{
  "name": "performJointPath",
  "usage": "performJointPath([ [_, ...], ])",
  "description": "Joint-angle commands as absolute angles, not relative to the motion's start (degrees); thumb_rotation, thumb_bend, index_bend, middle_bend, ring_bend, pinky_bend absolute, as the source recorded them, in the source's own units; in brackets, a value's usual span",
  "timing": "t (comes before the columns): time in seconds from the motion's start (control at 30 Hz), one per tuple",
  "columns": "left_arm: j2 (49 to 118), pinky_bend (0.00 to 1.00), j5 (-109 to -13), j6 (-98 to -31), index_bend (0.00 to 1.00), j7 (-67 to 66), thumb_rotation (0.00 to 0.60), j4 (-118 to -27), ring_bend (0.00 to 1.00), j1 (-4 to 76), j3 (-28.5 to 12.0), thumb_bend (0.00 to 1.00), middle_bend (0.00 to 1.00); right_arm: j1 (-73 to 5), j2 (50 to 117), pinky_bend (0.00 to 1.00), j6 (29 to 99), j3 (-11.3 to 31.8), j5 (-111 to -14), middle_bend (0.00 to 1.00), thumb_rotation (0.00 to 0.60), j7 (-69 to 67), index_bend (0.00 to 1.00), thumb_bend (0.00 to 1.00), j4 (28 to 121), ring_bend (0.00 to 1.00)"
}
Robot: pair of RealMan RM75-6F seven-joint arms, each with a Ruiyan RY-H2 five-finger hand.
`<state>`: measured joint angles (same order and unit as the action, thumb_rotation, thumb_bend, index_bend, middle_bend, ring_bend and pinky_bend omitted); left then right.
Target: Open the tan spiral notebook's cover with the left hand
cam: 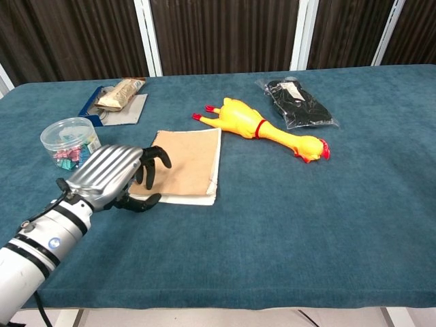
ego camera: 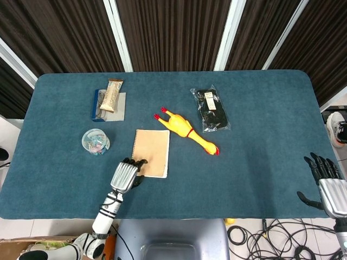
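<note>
The tan spiral notebook [ego camera: 151,153] [cam: 185,167] lies flat and closed on the blue table, its spiral along the left edge. My left hand [ego camera: 124,175] [cam: 110,176] sits at the notebook's near left corner. Its curled fingertips [cam: 151,166] touch the cover there, and the thumb lies along the near edge. The cover is not lifted. My right hand [ego camera: 326,182] hangs open off the table's right edge, seen only in the head view, with nothing in it.
A yellow rubber chicken [ego camera: 187,131] [cam: 263,128] lies just right of the notebook. A black packet [ego camera: 210,110] [cam: 300,103] sits beyond it. A clear tub of clips [ego camera: 95,142] [cam: 70,142] stands left of my left hand, with a snack bar [ego camera: 111,95] [cam: 120,92] on a booklet behind it.
</note>
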<state>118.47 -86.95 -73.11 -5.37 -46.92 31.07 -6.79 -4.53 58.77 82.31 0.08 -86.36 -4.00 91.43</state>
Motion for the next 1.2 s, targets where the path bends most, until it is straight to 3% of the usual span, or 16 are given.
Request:
performJointPath([
  [0.03,120.44,0.57,-86.91,-74.59,0.41,-2.32,0.6,-42.82,0.57,31.64,-7.77,0.33,0.63,-4.5,58.79,0.0,82.25,0.1,-86.39,0.0,0.6,-3.93,0.0,0.16,91.51,0.0],
  [0.3,125.01,0.58,-85.67,-76.46,0.41,6.59,0.6,-31.54,0.57,34.31,-10.84,0.33,0.6,-4.19,58.62,0.0,82.64,0.28,-86.76,0.0,0.6,-4.31,0.0,0.16,91.73,0.0],
  [0.57,127.94,0.58,-82.88,-73.99,0.4,14.56,0.6,-24.65,0.56,37.49,-13.74,0.33,0.61,-4.03,58.31,0.0,82.54,0.29,-87.03,0.0,0.6,-5.08,0.0,0.16,91.68,0.0],
  [0.93,128.61,0.76,-71.2,-68.74,0.66,19.54,0.6,-21.93,0.74,44.36,-26.52,0.61,0.84,-3.9,58.25,0.0,82.34,0.38,-87.11,0.0,0.6,-5.05,0.0,0.15,91.63,0.0],
  [1.2,125.76,0.77,-61.1,-59.68,0.66,10.86,0.6,-20.91,0.75,45.71,-33.61,0.61,0.84,-3.77,58.24,0.0,82.49,0.14,-87.87,0.0,0.6,-4.66,0.0,0.16,91.78,0.0],
])
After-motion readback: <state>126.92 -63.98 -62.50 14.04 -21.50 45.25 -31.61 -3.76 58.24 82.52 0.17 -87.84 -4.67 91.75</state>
